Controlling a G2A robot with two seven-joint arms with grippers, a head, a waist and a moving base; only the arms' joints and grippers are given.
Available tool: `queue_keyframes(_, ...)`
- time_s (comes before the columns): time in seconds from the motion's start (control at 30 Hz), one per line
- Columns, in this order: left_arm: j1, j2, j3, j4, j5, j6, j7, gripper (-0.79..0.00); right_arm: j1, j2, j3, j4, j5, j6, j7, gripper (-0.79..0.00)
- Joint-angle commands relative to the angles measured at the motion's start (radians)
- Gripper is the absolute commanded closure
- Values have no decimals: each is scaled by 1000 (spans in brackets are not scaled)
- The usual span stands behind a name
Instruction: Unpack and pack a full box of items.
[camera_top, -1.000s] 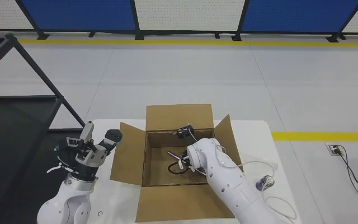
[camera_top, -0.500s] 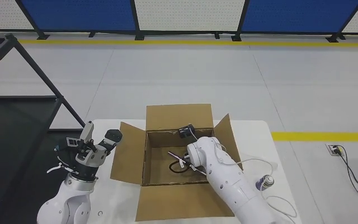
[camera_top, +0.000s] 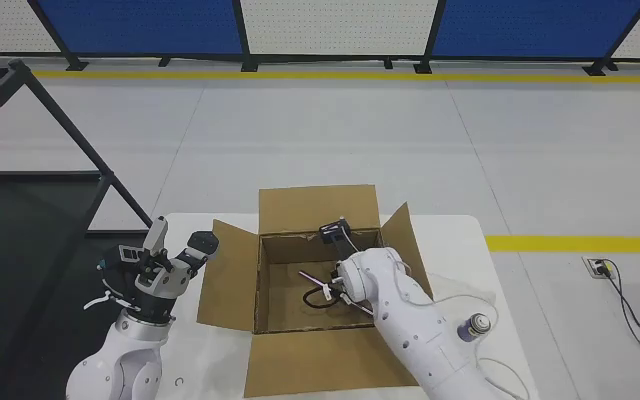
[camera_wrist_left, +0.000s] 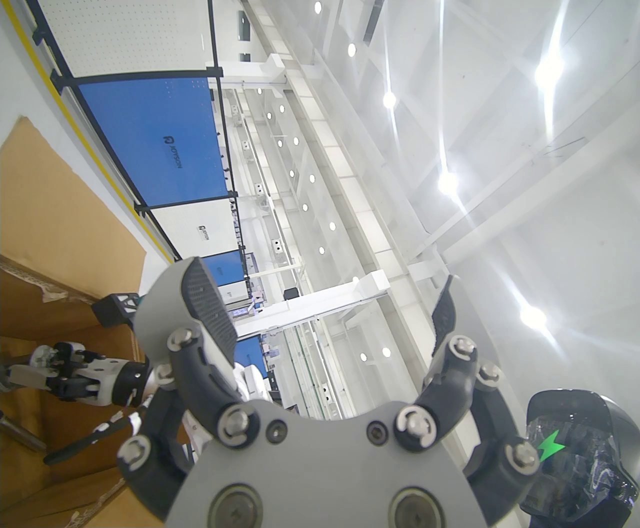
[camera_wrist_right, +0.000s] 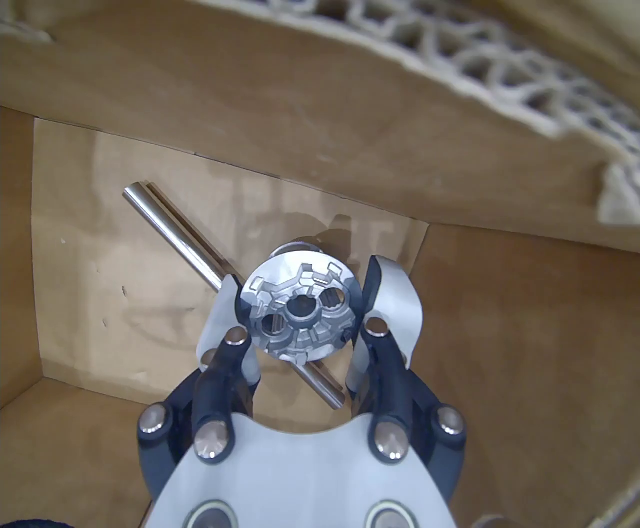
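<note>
Right hand (camera_wrist_right: 302, 277) sits inside the box (camera_top: 320, 210), pinching a round metal disc (camera_wrist_right: 300, 312) by its rim, over a steel rod (camera_wrist_right: 170, 220) lying diagonally on the box floor. Left hand (camera_wrist_left: 322, 290) is spread and empty, well apart beyond the left flap, so the right is nearer.

Glossy white arms (camera_top: 400, 310); left claw (camera_wrist_left: 325, 300) & right claw (camera_wrist_right: 305, 300): grey plates, blk links, silver screws, pale fingers.

Short dark logo print, sideways, on blue wall panel (camera_wrist_left: 150, 140); smaller dark logo on white panel (camera_wrist_left: 200, 227) beside it; green lightning-bolt sign (camera_wrist_left: 550, 443) on black housing (camera_wrist_left: 585, 465).
</note>
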Motion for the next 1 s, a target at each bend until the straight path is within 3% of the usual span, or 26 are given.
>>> queue_keyframes(0.0,0,0,0,0,0,0,0,-785,-38,13,26,-74,-13,-16,11,0)
queue_keyframes(0.37,0,0,0,0,0,0,0,-785,-326,77,173,-606,-37,-184,52,0)
queue_keyframes(0.47,0,0,0,0,0,0,0,-785,-378,84,202,-694,-6,-213,32,0)
queue_keyframes(0.97,0,0,0,0,0,0,0,-785,-383,85,205,-702,-3,-216,30,0)
